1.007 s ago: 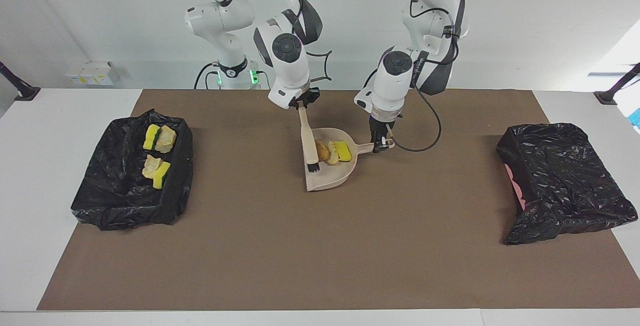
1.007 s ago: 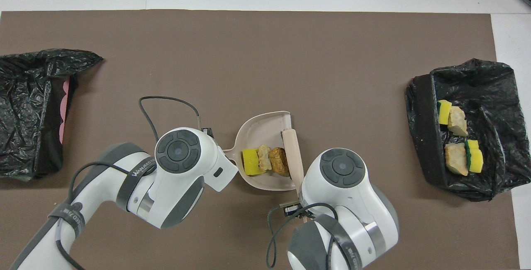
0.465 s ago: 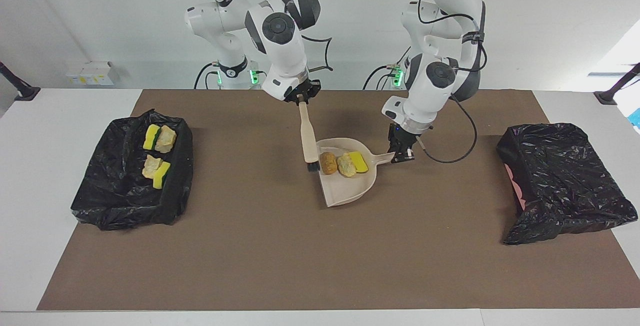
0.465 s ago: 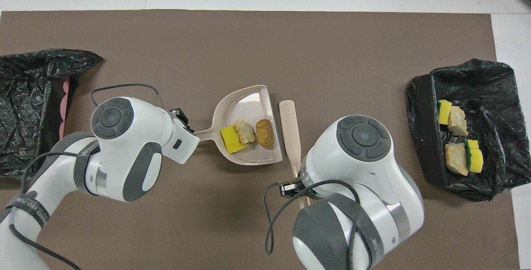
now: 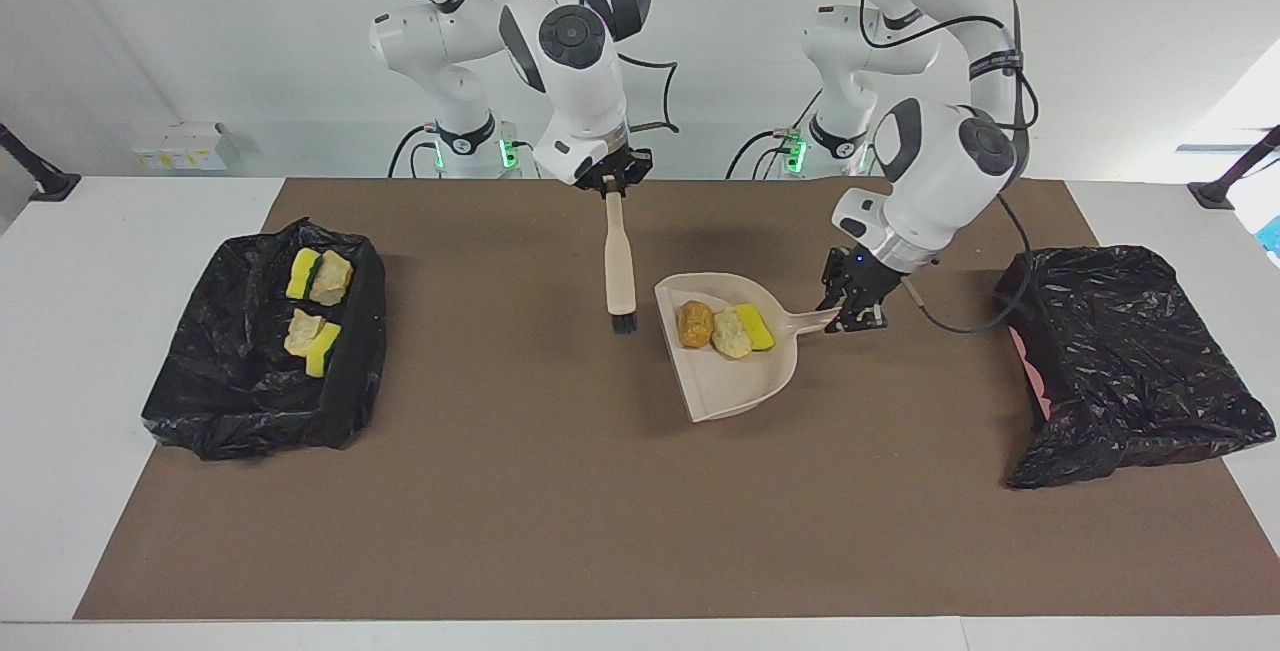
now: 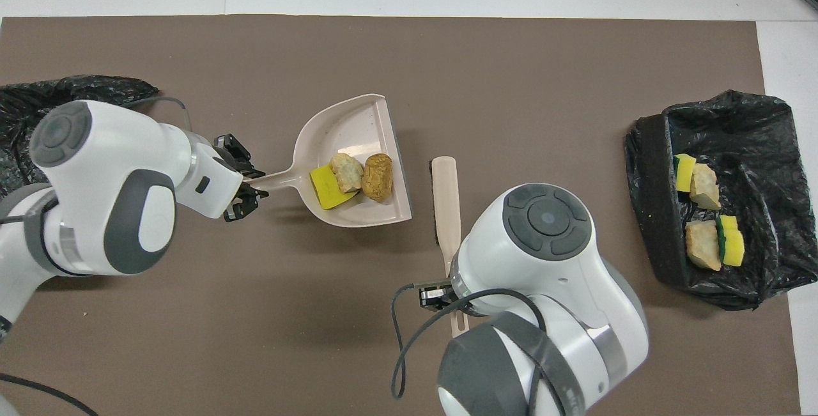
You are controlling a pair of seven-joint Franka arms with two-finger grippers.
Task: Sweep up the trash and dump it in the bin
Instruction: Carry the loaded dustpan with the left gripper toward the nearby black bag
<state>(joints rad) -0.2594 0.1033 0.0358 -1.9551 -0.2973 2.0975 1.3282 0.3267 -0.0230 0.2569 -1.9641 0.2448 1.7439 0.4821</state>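
Three pieces of trash lie in the beige dustpan [image 5: 745, 386] [image 6: 354, 125]: a brown chunk [image 5: 694, 324] [image 6: 377, 176], a tan chunk [image 5: 731, 333] [image 6: 347, 172] and a yellow sponge [image 5: 757, 325] [image 6: 326, 189]. My left gripper [image 5: 850, 309] [image 6: 248, 189] is shut on the dustpan's handle and holds it over the mat, between the table's middle and the black-bagged bin [image 5: 1130, 351] [image 6: 96, 87] at the left arm's end. My right gripper [image 5: 612, 187] is shut on the beige brush [image 5: 620, 266] [image 6: 445, 205], which hangs bristles down beside the dustpan.
A second black-bagged bin [image 5: 365, 331] [image 6: 652, 199] at the right arm's end holds several yellow sponge pieces and tan chunks. A brown mat [image 5: 560, 491] covers the table. In the overhead view the right arm's body hides its own gripper.
The left gripper has carried the dustpan with its trash toward the left arm's end of the table. The right gripper drew the brush out of the pan and raised it.
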